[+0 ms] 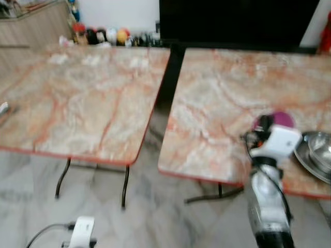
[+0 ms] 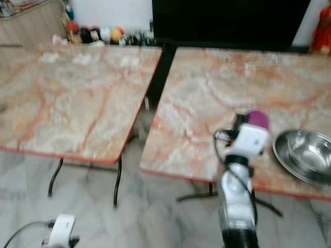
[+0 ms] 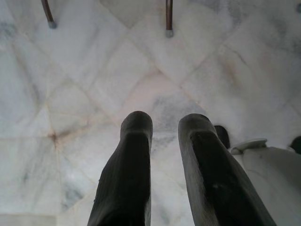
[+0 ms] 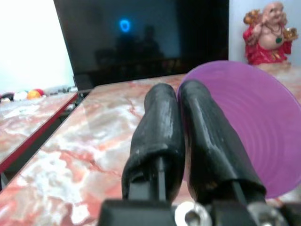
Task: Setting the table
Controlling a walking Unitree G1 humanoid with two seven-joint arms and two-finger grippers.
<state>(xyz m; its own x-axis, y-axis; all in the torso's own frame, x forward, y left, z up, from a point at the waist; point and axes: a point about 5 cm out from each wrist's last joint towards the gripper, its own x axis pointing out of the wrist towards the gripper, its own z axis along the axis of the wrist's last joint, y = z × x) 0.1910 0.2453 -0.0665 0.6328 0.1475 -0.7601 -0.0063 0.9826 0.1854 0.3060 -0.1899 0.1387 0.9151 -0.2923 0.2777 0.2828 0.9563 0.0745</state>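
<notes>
The purple plate (image 4: 254, 127) is pinched by its rim in the right gripper (image 4: 181, 136) over the right bench (image 1: 217, 103), with the steel bowl (image 2: 305, 155) at its 3 o'clock. Lower it flat, clear of the bowl, before releasing. The left gripper (image 3: 164, 136) hangs over the floor (image 3: 84, 84), fingers narrowly parted and empty.
</notes>
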